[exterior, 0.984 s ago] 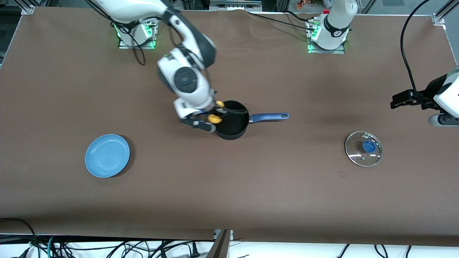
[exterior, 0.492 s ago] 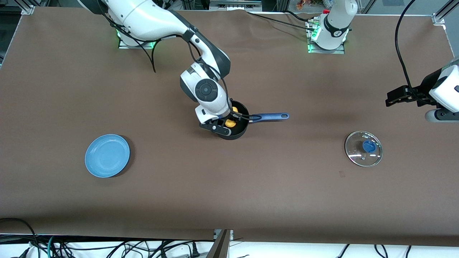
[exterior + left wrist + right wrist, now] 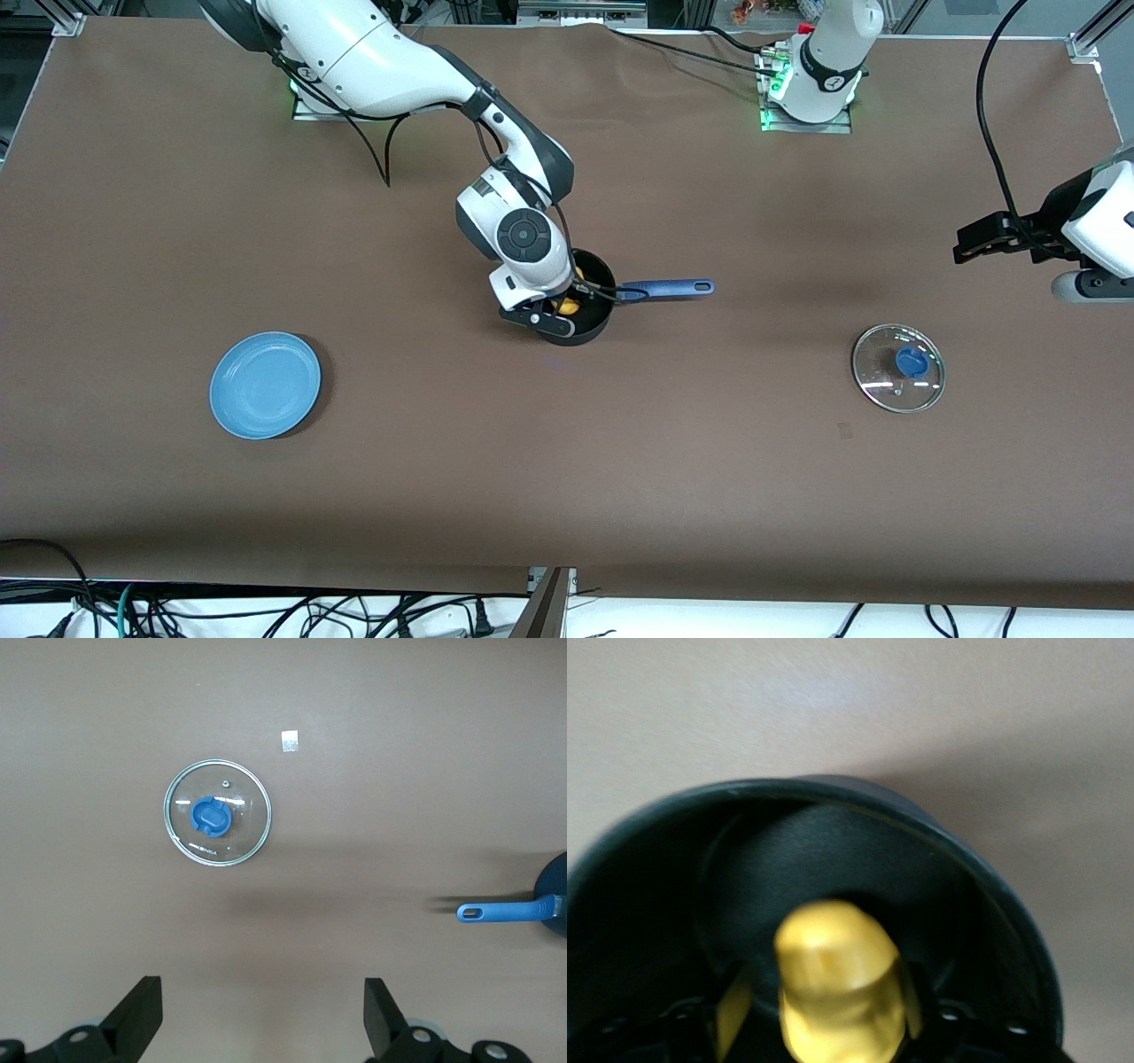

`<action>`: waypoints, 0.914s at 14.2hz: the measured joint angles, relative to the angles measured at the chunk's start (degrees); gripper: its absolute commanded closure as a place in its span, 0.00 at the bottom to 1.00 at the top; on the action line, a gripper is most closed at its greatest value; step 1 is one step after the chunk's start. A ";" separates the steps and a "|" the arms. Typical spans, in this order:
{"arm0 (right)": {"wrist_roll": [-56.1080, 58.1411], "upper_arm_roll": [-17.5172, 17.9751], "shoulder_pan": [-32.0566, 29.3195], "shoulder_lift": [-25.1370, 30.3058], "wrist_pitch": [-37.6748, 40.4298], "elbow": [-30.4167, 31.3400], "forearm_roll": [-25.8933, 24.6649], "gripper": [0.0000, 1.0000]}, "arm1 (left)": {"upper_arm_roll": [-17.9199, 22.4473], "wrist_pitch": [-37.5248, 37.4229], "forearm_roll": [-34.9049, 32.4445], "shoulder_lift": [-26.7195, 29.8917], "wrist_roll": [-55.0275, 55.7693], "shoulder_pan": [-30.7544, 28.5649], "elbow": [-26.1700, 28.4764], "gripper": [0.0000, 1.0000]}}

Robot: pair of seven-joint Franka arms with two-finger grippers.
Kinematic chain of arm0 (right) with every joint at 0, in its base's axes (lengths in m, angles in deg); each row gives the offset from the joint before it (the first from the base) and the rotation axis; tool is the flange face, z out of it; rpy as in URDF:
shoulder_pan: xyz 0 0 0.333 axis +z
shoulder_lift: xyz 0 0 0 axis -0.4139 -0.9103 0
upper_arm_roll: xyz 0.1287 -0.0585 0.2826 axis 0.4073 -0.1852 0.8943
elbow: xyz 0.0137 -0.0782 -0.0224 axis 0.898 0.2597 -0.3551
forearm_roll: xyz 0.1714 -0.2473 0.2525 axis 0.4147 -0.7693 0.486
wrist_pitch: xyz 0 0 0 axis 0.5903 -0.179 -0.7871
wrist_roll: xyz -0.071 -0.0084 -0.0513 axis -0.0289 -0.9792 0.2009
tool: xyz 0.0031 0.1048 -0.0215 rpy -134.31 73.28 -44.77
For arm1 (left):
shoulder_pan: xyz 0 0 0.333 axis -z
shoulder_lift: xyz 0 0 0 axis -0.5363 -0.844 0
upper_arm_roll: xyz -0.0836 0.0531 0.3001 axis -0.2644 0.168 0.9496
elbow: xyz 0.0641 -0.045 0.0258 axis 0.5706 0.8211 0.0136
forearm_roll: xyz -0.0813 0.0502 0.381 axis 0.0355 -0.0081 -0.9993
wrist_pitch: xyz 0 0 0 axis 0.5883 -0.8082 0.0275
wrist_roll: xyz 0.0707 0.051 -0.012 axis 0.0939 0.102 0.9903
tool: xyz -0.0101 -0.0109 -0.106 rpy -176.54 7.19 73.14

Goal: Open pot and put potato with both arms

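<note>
The black pot (image 3: 592, 330) stands uncovered mid-table, its blue handle (image 3: 666, 288) pointing toward the left arm's end. My right gripper (image 3: 562, 309) reaches down into the pot, opening to let go of the yellow potato (image 3: 568, 307). In the right wrist view the potato (image 3: 837, 979) sits between the fingers inside the pot's rim (image 3: 833, 790). The glass lid with the blue knob (image 3: 898, 368) lies flat on the table toward the left arm's end. My left gripper (image 3: 974, 243) is open and empty, up in the air over the table beside the lid (image 3: 217, 813).
A flat blue plate (image 3: 265, 385) lies toward the right arm's end of the table. A small tape mark (image 3: 846, 431) is on the brown mat, nearer to the front camera than the lid. Cables run along the table's front edge.
My right gripper has carried the potato from above the pot's rim down into the pot. The left arm has drawn back slightly and now holds still.
</note>
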 measured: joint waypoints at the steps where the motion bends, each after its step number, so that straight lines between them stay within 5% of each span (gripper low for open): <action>1: 0.03 -0.04 -0.01 0.39 0.20 -0.66 -0.14 0.00 | 0.00 0.00 0.00 0.00 0.02 0.00 0.00 0.00; 5: 0.82 -3.23 -0.05 8.58 10.06 -2.99 -0.59 0.00 | 0.00 -0.02 0.00 0.00 0.06 -0.01 0.01 0.00; 9: 16.40 -13.88 -0.39 21.47 25.76 -3.21 -0.58 0.00 | 0.00 -0.04 0.00 0.00 0.07 -0.01 0.02 0.00; 13: 35.61 -23.72 -2.58 27.62 33.71 -2.49 0.16 0.00 | -0.01 -0.04 0.00 0.00 0.07 -0.01 0.03 0.00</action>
